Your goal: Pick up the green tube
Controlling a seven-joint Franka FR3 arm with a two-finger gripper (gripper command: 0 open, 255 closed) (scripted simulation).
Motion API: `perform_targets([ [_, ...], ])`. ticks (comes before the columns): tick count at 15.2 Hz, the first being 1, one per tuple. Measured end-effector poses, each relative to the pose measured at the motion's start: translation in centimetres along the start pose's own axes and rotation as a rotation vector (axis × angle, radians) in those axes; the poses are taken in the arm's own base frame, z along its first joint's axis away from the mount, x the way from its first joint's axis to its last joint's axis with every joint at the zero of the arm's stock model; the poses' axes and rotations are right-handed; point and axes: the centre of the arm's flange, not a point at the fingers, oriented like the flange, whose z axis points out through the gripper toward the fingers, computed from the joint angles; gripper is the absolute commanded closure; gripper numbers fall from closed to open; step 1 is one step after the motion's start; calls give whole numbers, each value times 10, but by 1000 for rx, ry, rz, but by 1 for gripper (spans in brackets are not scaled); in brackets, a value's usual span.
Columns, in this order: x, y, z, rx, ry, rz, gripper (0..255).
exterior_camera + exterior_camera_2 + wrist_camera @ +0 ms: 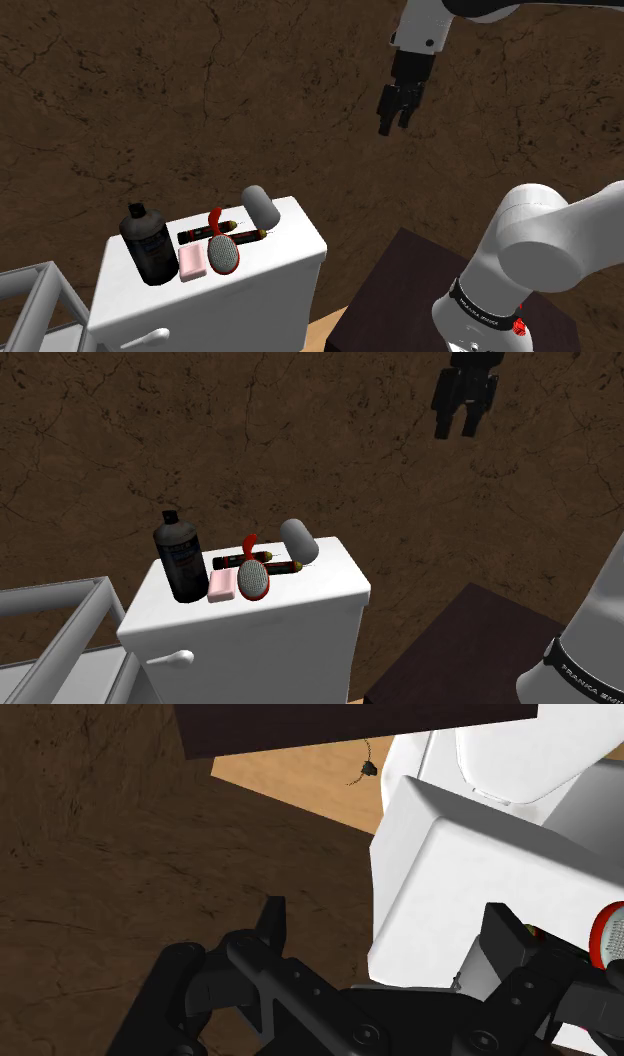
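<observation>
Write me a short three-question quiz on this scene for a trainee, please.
1. True or false: the gripper is holding the dark tube.
2. What stands next to the pink soap? A) black bottle B) mug C) spoon
3. Fill in: the brush, soap and tube lie on the white ____.
Key: 1 false, it hangs open high above; 2 A; 3 tank.

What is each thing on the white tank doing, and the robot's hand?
gripper, open and empty, up in the air.
dark tube, lying flat, not held.
black bottle, standing upright, capped.
red hairbrush, lying down.
pink soap, lying flat.
grey cylinder, tipped over.
</observation>
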Motion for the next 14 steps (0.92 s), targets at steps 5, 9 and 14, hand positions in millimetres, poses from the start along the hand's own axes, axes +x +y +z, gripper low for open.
perform_targets([
  [5,29,-16,24,-17,0,-101,0],
  [9,62,-45,54,-38,1,-234,0],
  [14,97,-83,95,-66,4,-403,0],
])
